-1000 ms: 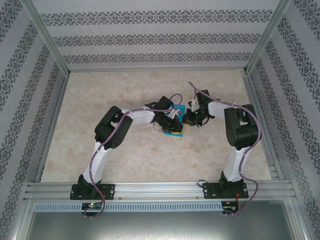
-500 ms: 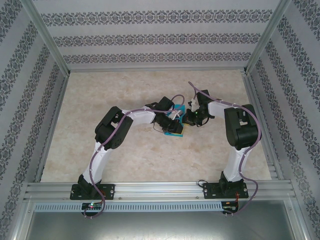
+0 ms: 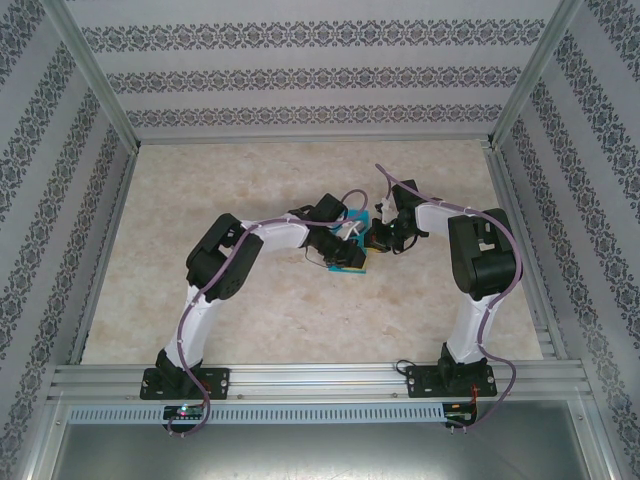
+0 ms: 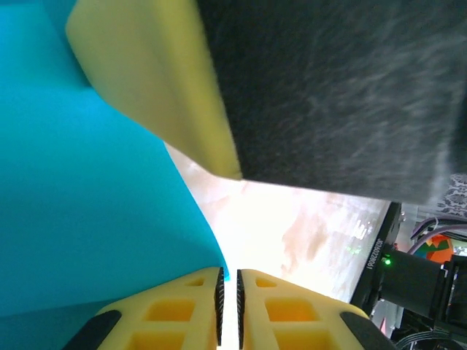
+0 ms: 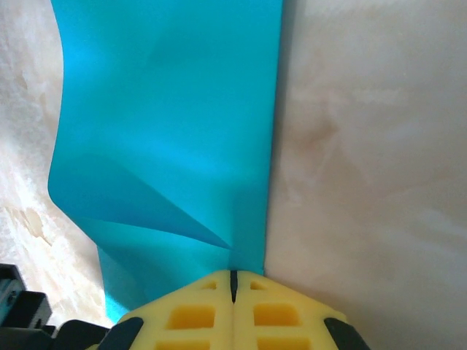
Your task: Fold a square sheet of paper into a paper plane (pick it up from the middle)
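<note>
The square sheet of paper [image 3: 352, 265] is turquoise and lies on the middle of the table between both grippers. In the right wrist view the paper [image 5: 168, 109] bends with a soft crease, and my right gripper [image 5: 233, 281] is shut on its near edge. My right gripper [image 3: 373, 238] faces my left gripper [image 3: 350, 246] almost tip to tip. In the left wrist view the paper [image 4: 87, 204] fills the left side, and its corner ends at the mouth of my left gripper [image 4: 228, 292]. Those jaws stand a narrow slit apart, with light showing through. The right gripper's yellow finger [image 4: 160, 73] looms close above.
The marbled beige table [image 3: 250, 180] has free room on every side of the grippers. Patterned walls with aluminium posts [image 3: 100, 90] enclose it. A metal rail [image 3: 320, 378] carrying both arm bases runs along the near edge.
Almost nothing: the left arm's elbow has eased slightly leftward. Both grippers stay at the paper in the middle.
</note>
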{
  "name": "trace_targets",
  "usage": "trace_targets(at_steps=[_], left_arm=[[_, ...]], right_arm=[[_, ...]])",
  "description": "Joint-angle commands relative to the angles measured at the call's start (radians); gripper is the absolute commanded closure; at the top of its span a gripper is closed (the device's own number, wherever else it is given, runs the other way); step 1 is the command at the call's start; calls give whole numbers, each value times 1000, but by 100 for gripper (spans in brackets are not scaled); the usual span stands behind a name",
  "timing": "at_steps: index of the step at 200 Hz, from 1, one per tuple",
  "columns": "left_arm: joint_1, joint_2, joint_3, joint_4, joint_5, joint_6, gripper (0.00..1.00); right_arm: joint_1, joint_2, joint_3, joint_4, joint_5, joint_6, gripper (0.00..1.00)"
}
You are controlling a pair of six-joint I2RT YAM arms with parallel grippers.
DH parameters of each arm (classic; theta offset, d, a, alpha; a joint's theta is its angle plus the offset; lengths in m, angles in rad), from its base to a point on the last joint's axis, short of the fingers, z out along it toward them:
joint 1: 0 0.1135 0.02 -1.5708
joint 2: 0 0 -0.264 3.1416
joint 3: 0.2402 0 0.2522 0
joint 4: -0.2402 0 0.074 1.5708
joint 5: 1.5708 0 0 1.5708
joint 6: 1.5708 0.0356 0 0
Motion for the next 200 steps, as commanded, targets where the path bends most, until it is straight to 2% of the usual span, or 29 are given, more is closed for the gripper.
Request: trace_targets(at_steps=[1, 69, 115, 200], left_arm=[[34, -52, 15, 5, 10, -20, 83], [92, 26, 97, 10, -62, -44, 82], [107, 85, 167, -52, -72, -9, 82], [129, 121, 181, -106, -108, 36, 82]], right_arm=[[13, 15, -21, -46, 64, -25, 100], [31, 15, -24, -34, 58, -22, 100], [34, 17, -15, -41, 62, -27, 100], [35, 20, -12, -47, 75, -32, 100]])
